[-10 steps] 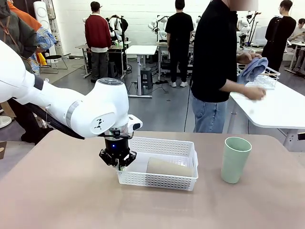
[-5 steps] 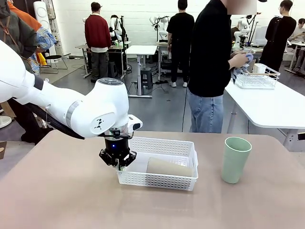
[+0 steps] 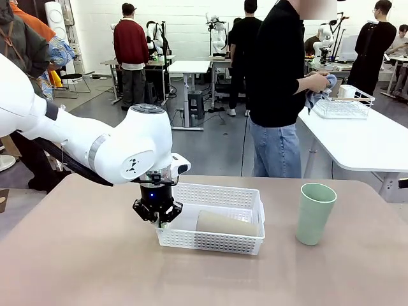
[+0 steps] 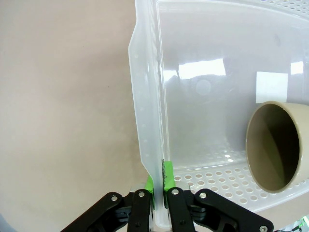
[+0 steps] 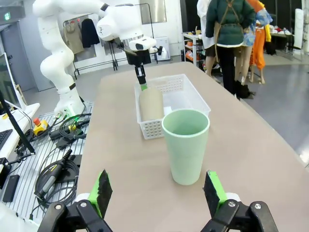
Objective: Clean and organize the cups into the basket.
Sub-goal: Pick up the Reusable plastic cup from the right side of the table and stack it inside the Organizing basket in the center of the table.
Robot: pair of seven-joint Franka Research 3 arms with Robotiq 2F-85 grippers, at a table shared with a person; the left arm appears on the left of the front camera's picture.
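The white lattice basket (image 3: 217, 239) sits mid-table. One tan cup (image 3: 226, 224) lies on its side inside, its open mouth (image 4: 276, 146) facing my left gripper. My left gripper (image 3: 157, 215) is shut on the basket's left end rim (image 4: 145, 121), its green pads (image 4: 167, 175) pinching the wall. A mint green cup (image 3: 315, 213) stands upright on the table to the right of the basket. My right gripper (image 5: 158, 192) is open, its fingers (image 5: 102, 189) wide and facing the mint cup (image 5: 186, 145), still well short of it. Behind that cup is the basket (image 5: 195, 99).
A person (image 3: 280, 89) stands beyond the far edge, turned to a white side table (image 3: 363, 140) and holding a blue cloth (image 3: 317, 89) near a wire basket (image 3: 344, 105). Bare tan tabletop (image 3: 83, 255) lies to the left and front.
The person has drawn the cloth in towards the body and stepped slightly left. Neither arm, the basket nor the cups have moved.
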